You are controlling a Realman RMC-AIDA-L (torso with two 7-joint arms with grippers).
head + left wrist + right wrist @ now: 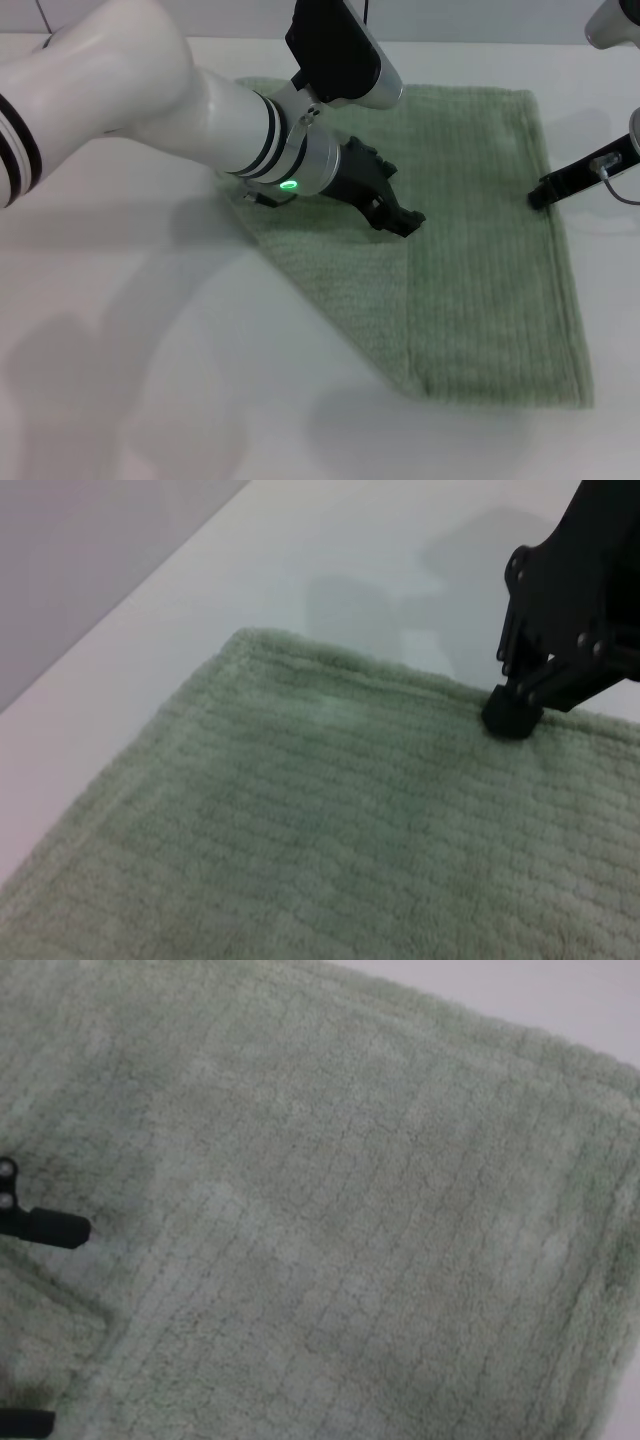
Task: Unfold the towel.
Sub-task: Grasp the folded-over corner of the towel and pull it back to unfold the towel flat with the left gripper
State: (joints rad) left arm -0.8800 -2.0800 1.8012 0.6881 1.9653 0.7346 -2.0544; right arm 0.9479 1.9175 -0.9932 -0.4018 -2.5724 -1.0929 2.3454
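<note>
Head view: one towel (480, 250) lies toward the bench's (120, 380) far right corner, its left part doubled in a diagonal fold. The left tool (398, 212) presses onto that fold's edge, grip impossible to tell, probably to lift it. The right tool (540, 195), apparently closed, touches the right hem, likely anchoring.

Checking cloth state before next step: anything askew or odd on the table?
Yes. The towel isn't flat: its left part is folded over in a diagonal flap, leaving a slanted edge. The left end effector sits on the flap's seam; the right end effector touches the right hem.
</note>
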